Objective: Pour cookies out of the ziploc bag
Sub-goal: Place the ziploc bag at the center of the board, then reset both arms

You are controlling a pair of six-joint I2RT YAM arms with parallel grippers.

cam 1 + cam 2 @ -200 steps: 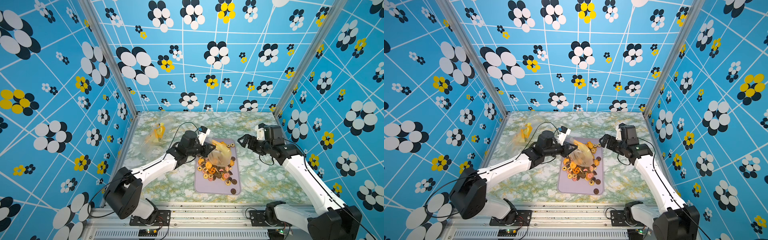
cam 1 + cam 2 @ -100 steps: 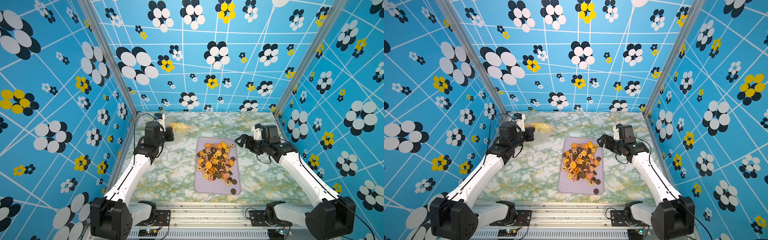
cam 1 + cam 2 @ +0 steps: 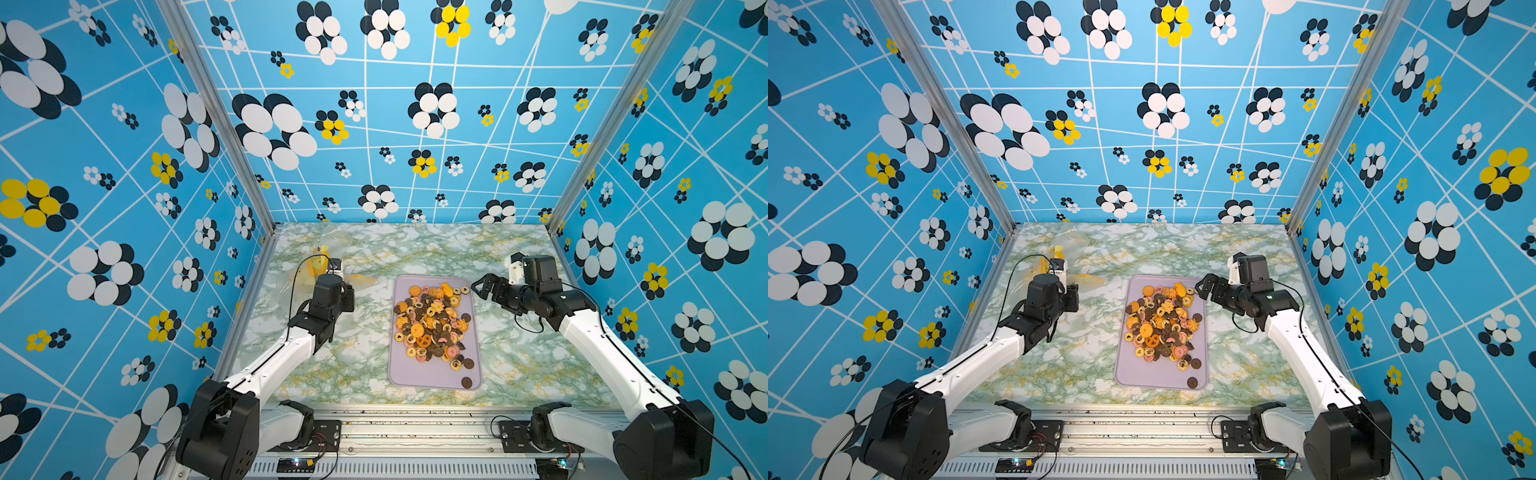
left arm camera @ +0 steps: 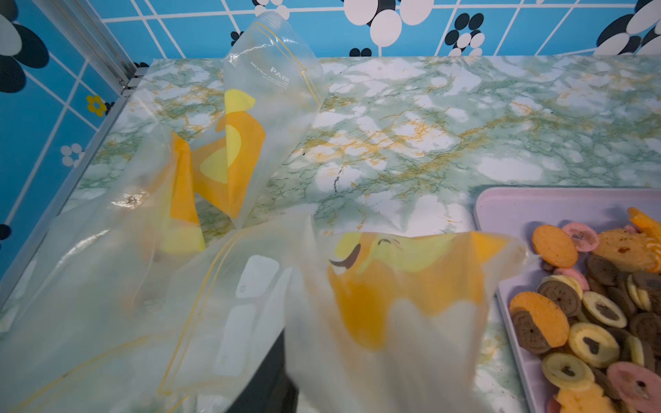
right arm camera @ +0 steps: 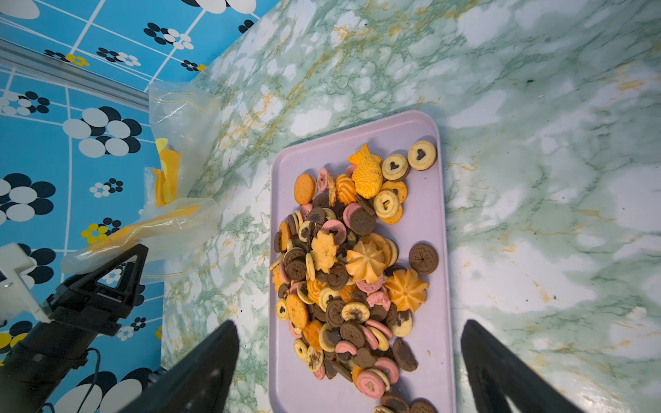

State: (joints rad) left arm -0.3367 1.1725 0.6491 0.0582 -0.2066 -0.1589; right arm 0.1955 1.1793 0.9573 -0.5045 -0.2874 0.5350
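The cookies [image 3: 432, 322] lie heaped on a lilac tray [image 3: 432, 380] in both top views, orange, brown and pink [image 5: 343, 271]. The ziploc bag [image 3: 362, 280], clear with orange print, hangs loose and blurred just past my left gripper [image 3: 348, 293], left of the tray; I see no cookies in it [image 4: 411, 286]. The left jaws look open, mostly hidden behind the bag; one dark finger [image 4: 264, 386] shows. My right gripper [image 3: 484, 289] hovers wide open over the tray's far right corner, nothing between its fingers [image 5: 200, 372].
Other empty clear bags [image 3: 322, 253] with yellow-orange print lie crumpled at the back left by the wall post, one standing up [image 4: 257, 118]. One brown cookie [image 3: 466, 382] sits alone at the tray's near corner. Blue flowered walls enclose three sides of the marble table [image 3: 519, 353].
My left arm swung the bag from over the tray out to the left, and the bag has come loose from the jaws. The right arm has hardly moved.
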